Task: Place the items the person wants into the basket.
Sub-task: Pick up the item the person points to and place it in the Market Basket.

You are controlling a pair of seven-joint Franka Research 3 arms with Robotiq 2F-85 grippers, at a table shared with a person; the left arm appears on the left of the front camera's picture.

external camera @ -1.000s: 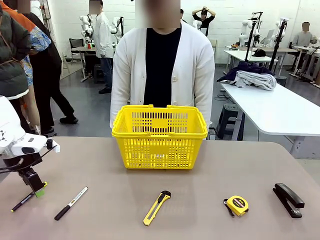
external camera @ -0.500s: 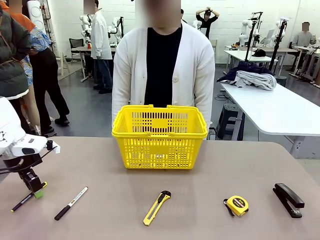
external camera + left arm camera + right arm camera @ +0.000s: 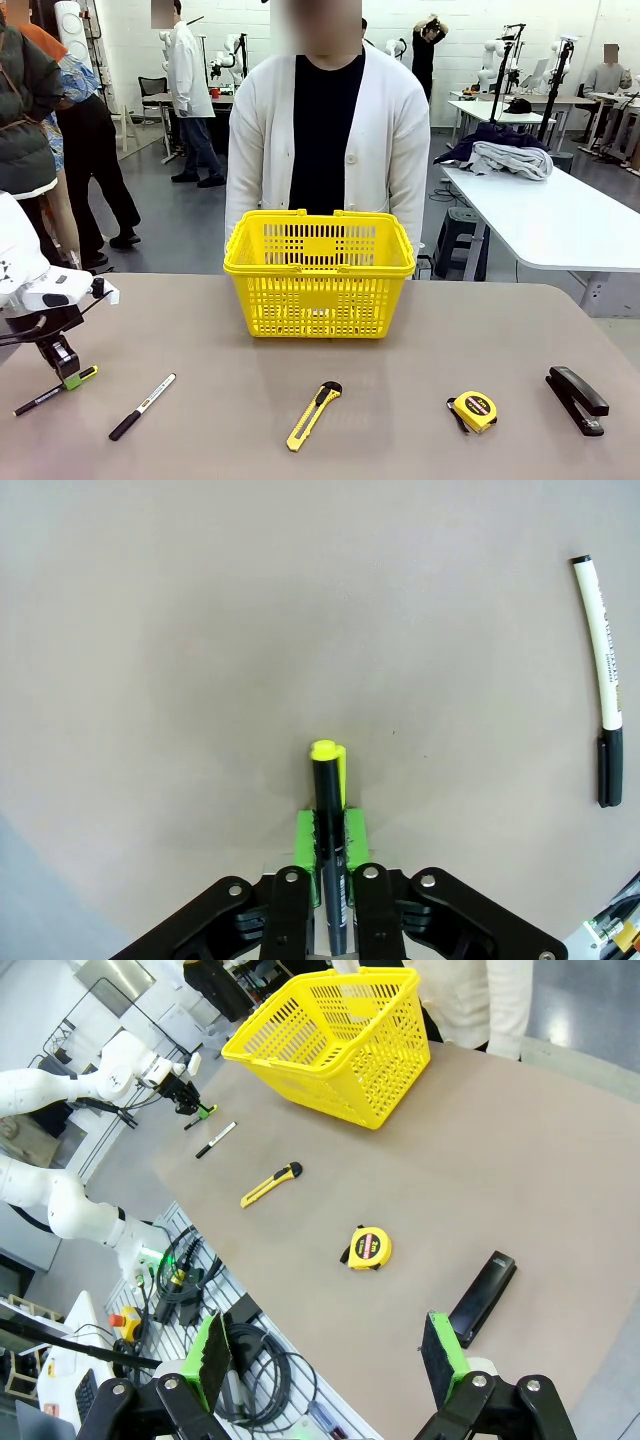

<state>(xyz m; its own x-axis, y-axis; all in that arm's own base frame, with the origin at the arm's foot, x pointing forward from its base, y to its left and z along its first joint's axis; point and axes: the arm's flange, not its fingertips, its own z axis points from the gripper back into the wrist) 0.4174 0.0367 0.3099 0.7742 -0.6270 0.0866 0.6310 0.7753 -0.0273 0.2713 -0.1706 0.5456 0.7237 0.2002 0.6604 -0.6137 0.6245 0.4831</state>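
Pen diagonal, yellow-green end rightward

Left gripper clamped tight, pointing down; right gripper spread wide.

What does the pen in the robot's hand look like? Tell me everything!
The pen is thin and mostly black, with a bright yellow-green end and what looks like a matching clip. It seems plastic. The left gripper is shut on its barrel, green pads pressing both sides, the coloured end poking out past them. It is held nearly flat, low over the table on the robot's left side. Whether it touches the table I cannot tell.
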